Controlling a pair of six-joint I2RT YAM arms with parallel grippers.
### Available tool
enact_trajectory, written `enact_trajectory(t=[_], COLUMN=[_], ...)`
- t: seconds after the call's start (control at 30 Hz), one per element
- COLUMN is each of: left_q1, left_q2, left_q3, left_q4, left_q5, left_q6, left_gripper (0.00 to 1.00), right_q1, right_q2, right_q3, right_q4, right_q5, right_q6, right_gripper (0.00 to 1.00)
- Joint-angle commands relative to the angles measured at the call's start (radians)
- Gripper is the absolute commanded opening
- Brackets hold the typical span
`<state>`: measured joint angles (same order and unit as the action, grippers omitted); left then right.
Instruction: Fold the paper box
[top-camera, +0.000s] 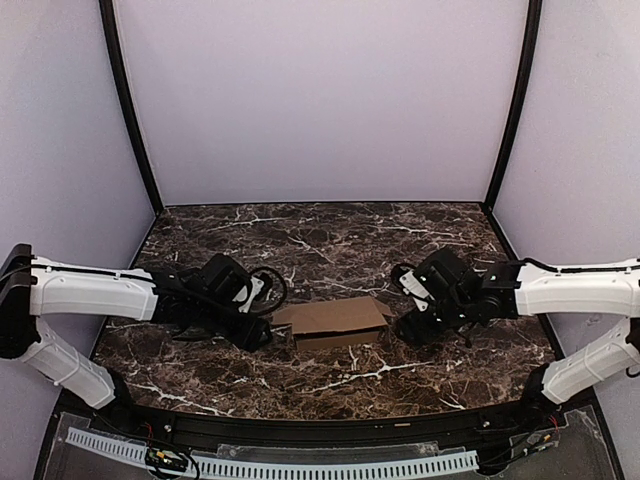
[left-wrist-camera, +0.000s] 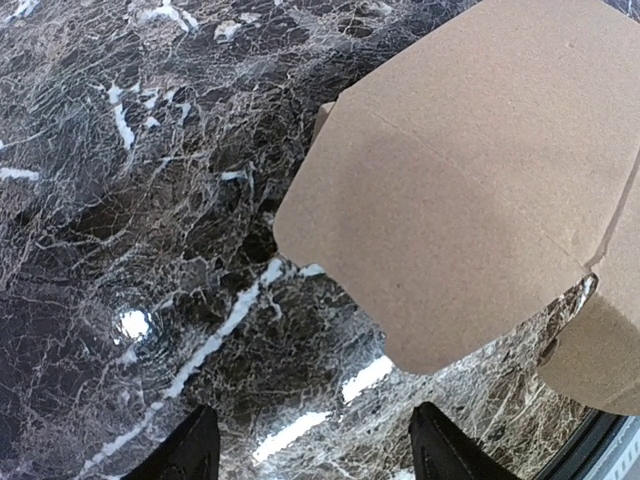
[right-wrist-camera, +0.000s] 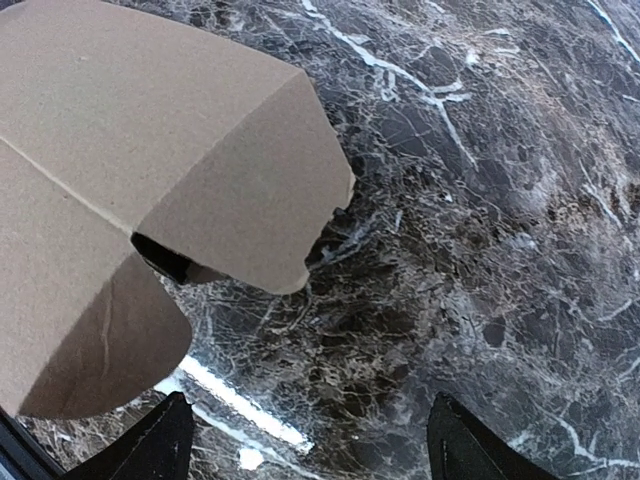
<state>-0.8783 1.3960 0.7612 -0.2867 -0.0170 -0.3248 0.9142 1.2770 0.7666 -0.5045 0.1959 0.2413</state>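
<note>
Brown paper box (top-camera: 335, 322) on the dark marbled counter (top-camera: 330, 250), directly between the left jaws and the right jaws, long side running from one pair to the other. Partly folded, not flat, with flaps sticking out at both ends.

Left jaws spread wide, gripping nothing. Both black fingertips (left-wrist-camera: 188, 452) at the lower edge of the left wrist view, bare counter in the gap. Box ahead of these jaws and off to their right, clear of the fingertips, its round-cornered flap (left-wrist-camera: 430, 250) throwing a shadow on the stone beneath.

Right jaws likewise wide apart and empty, fingertips low in the right wrist view with only counter between. Box ahead of them and to their left, apart from the fingertips. One end flap (right-wrist-camera: 240, 200) bent down over a dark opening, a second rounded flap (right-wrist-camera: 80, 340) nearer the jaws.

From above, left arm (top-camera: 90, 290) and right arm (top-camera: 570, 288) reaching inward, jaws just beside the box ends; contact there impossible to tell
</note>
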Motion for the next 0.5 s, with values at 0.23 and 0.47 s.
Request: enact_trajectory(t=[0.23,0.47], left_q1=[0.006,0.006], left_q2=[0.064,0.090], left_q3=[0.100,0.136], left_q4=[0.014,0.048], left_q5=[0.009,0.014], left_q6=[0.091,0.108], left_gripper=[0.65,0.62], right_q1=[-0.063,-0.079], right_q2=[0.096,0.128], right_q3=[0.023,0.066], right_q4=[0.216,0.259], right_q5=[-0.121,-0.175], right_q6=[-0.072,-0.100], right_gripper=[0.75,0.61])
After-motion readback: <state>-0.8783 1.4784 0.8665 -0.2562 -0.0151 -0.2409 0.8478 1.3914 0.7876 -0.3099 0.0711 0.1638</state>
